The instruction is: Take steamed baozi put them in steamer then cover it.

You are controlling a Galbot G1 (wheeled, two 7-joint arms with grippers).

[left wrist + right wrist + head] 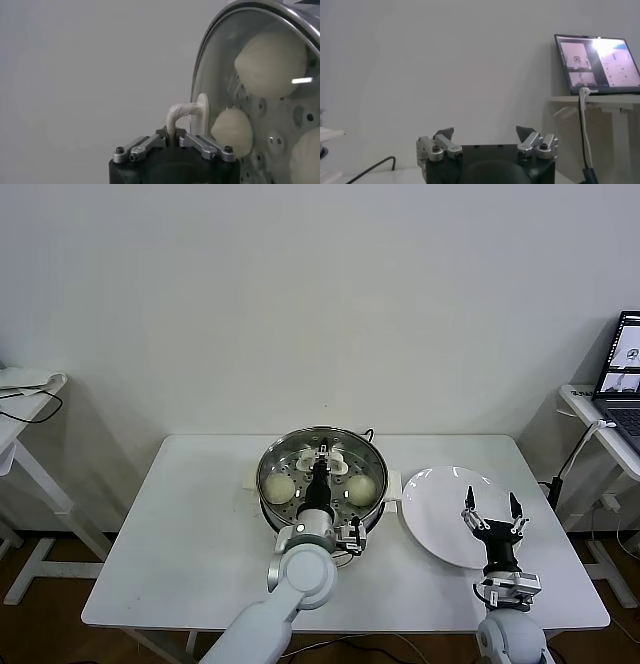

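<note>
The steamer [266,465], a shiny steel pot on a cream-white base, stands at the table's middle back. The clear glass cover [300,472] lies over its mouth; whether it rests on the rim cannot be told. Baozi show through the glass at left [278,487] and right [360,486]; the left wrist view shows three [270,62] [231,131] [305,160] behind the cover [215,75]. My left gripper [322,456] [172,136] is shut on the cover's cream-white handle [182,111]. My right gripper [492,509] [485,134] is open and empty above the white plate.
The flat white plate [435,519] lies bare right of the steamer. A laptop [625,369] [597,62] sits on a side table at the far right with a cable hanging down. Another side table [25,384] stands at the far left.
</note>
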